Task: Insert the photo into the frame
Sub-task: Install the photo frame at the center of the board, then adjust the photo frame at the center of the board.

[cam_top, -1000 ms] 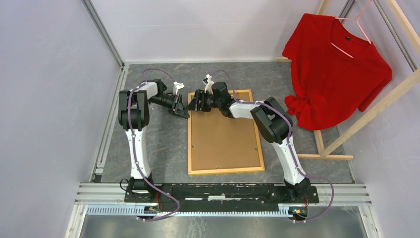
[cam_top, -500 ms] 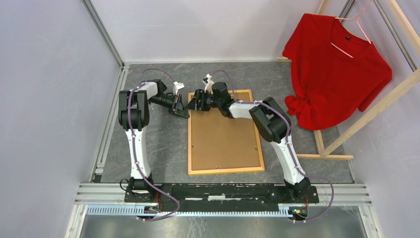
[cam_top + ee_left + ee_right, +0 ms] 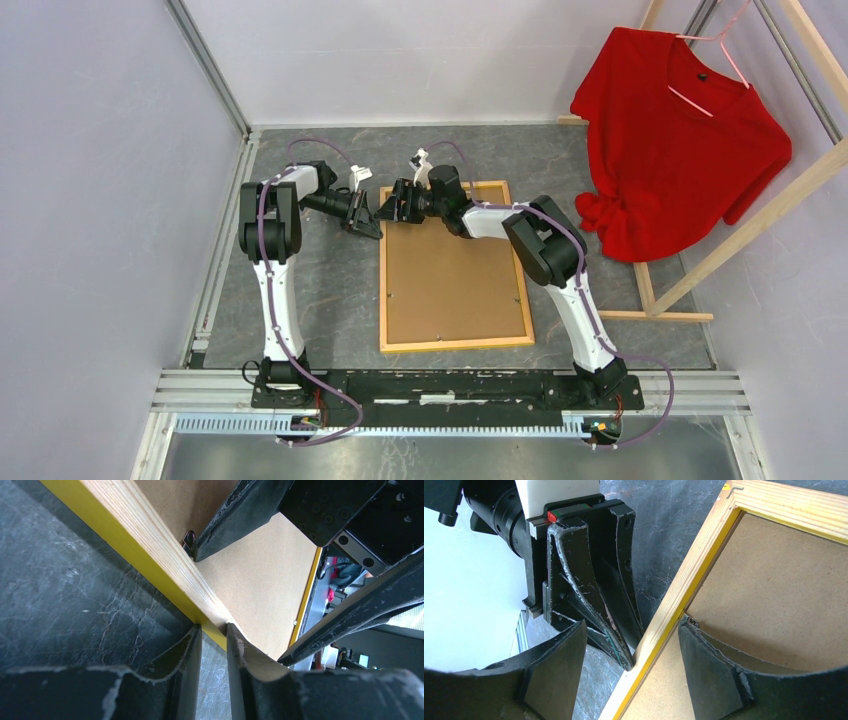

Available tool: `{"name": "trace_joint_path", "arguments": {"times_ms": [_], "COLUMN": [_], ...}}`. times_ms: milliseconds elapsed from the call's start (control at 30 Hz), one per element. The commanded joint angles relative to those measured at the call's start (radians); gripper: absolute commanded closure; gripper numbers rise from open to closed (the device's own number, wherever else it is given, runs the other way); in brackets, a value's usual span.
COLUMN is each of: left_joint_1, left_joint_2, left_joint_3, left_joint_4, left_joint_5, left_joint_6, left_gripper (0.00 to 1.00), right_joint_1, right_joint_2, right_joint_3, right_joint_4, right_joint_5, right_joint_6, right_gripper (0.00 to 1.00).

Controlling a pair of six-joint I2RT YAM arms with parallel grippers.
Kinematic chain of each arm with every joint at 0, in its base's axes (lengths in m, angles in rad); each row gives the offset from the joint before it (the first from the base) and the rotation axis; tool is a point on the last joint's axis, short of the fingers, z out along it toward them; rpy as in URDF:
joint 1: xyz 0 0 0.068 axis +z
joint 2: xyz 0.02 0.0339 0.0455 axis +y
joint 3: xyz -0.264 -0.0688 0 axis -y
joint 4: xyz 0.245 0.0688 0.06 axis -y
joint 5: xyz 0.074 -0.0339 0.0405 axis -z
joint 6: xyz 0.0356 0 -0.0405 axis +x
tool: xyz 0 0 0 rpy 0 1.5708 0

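far left corner of frame [image 3: 455,343] beneath right fingers [image 3: 392,208]

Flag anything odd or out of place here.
The frame lies face down with the fibreboard backing panel in it, yet no photo shows in any view. A red shirt hangs at the right, unrelated to framing.

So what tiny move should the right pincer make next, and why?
Probably nudge its inner finger sideways to swing the small metal clip off the brown fibreboard backing panel. The open right pincer straddles the left rail of the face-down rectangular wooden frame with yellow edging; the panel fills its opening, so nothing can go in yet.
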Motion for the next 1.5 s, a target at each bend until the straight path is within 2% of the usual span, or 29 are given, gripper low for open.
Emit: {"name": "trace_joint_path", "arguments": {"times_ms": [0, 233, 367, 600, 700, 867, 1033, 1233, 1467], "left_joint_1": [-0.014, -0.013, -0.013, -0.013, -0.012, -0.013, -0.013, -0.030, -0.093], "left_joint_2": [0.004, -0.006, -0.014, -0.016, -0.025, -0.053, -0.103, -0.162, -0.238], "left_joint_3": [-0.026, -0.021, -0.020, -0.023, -0.035, -0.050, -0.101, -0.208, -0.357], "left_joint_4": [0.021, 0.005, 0.003, 0.001, 0.001, -0.052, -0.059, -0.026, 0.070], "left_joint_5": [-0.051, -0.063, -0.067, -0.071, -0.076, -0.108, -0.156, -0.221, -0.258], "left_joint_6": [0.013, 0.026, 0.028, 0.026, 0.032, 0.103, 0.148, 0.183, 0.171], "left_gripper": [0.67, 0.66, 0.64, 0.64, 0.63, 0.61, 0.61, 0.61, 0.63], "right_joint_1": [-0.003, -0.074, -0.140, -0.223, -0.250, -0.319, -0.386, -0.417, -0.398], "right_joint_2": [0.005, -0.212, -0.321, -0.345, -0.354, -0.471, -0.565, -0.576, -0.437], "right_joint_3": [-0.009, -0.195, -0.282, -0.300, -0.301, -0.370, -0.466, -0.548, -0.449], "right_joint_4": [-0.012, 0.046, -0.063, -0.200, -0.210, -0.251, -0.222, -0.201, -0.186], "right_joint_5": [0.011, -0.001, 0.077, 0.226, 0.225, 0.330, 0.336, 0.393, 0.312], "right_joint_6": [-0.009, -0.030, -0.128, -0.236, -0.236, -0.265, -0.251, -0.236, -0.221], "right_gripper": [0.26, 0.19, 0.18, 0.17, 0.17, 0.09, 0.06, 0.05, 0.07]}}
